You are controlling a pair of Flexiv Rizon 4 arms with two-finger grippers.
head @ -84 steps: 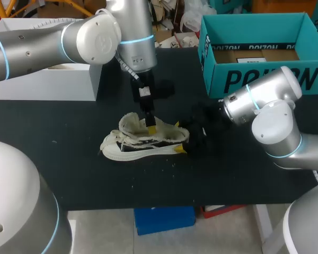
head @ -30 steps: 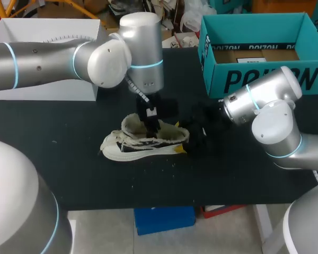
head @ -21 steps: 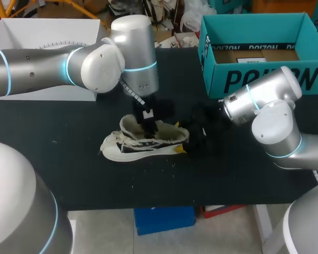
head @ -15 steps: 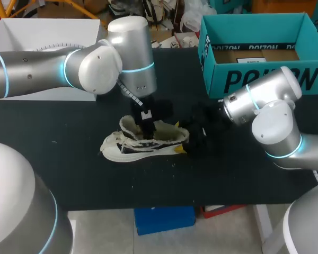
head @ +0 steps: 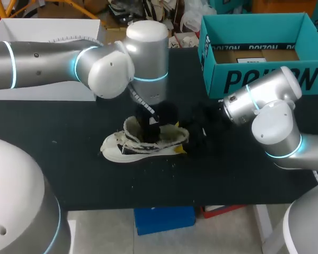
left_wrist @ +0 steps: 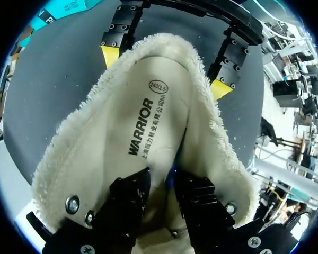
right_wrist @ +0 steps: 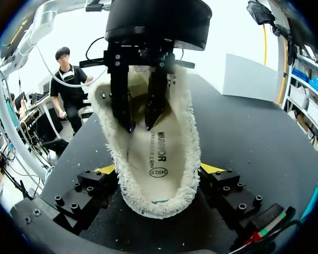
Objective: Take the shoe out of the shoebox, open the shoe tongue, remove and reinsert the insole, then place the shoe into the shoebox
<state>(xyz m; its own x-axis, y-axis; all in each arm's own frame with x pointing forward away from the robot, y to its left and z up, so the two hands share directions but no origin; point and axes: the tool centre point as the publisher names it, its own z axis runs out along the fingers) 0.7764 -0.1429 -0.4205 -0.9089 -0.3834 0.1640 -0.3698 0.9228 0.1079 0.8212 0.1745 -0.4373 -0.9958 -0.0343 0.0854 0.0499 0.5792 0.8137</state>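
Head view, a little left of centre: white shoe point(head: 126, 151) standing on its sole on the black table point(head: 212, 180), toe toward the left of the frame, heel toward the right, fleece collar spread wide. Well apart from the teal shoebox point(head: 254, 79) in the upper right corner, which stands open side up. In the upper left corner, a white box point(head: 47, 84).

Entering from the left edge and bending over the shoe, the left arm, with the left gripper point(head: 151, 126) pointing straight down into the opening. In the right wrist view, its fingers point(right_wrist: 121, 100) close together with only a narrow gap, tips down on the insole point(right_wrist: 159, 156) in the forward part of the shoe. Nothing visibly pinched between them. In the left wrist view, tips hidden inside the shoe; just ahead of them a dark crease along one edge of the insole, not clear whether lifted. Otherwise the insole lying flat inside.

At the heel, the right gripper point(head: 178, 137), coming from the right edge. Jaws set wide, one yellow tip on each side of the heel, both against the fleece rim and clamping the shoe.
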